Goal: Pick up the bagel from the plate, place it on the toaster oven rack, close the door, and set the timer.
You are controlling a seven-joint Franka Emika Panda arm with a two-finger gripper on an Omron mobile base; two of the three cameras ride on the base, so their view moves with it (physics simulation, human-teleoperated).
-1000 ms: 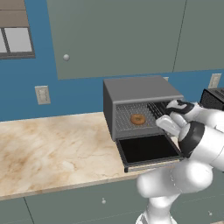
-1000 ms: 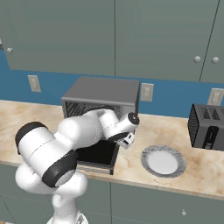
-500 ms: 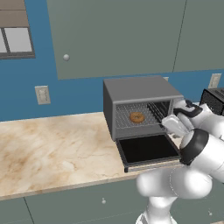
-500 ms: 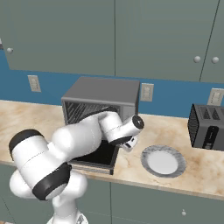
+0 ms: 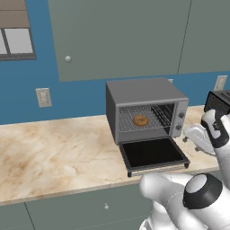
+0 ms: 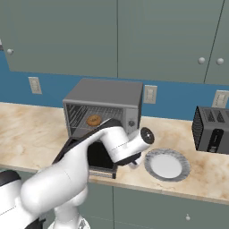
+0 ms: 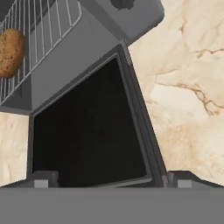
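The bagel (image 5: 140, 120) lies on the rack (image 5: 148, 117) inside the toaster oven (image 5: 144, 96), also visible as the bagel (image 6: 93, 120) and the bagel (image 7: 10, 51). The door (image 5: 152, 154) hangs open, folded down flat. My gripper (image 7: 111, 181) hovers open over the door's front edge, its fingertips (image 7: 42, 180) spread wide with nothing between them. From the base views, the gripper (image 5: 191, 136) is off the oven's front right, the gripper (image 6: 135, 163) sitting between door and plate (image 6: 178, 155). The plate has nothing on it.
A black mesh-sided toaster (image 6: 212, 129) stands on the counter right of the plate. The oven's knob panel (image 5: 180, 117) is on its right front. Marble counter (image 5: 54, 152) stretches to the left. Wall cabinets hang above.
The hand has drawn back out of the oven mouth, rightward and down to the door's front right edge. The bagel stays on the rack. The jaws remain open.
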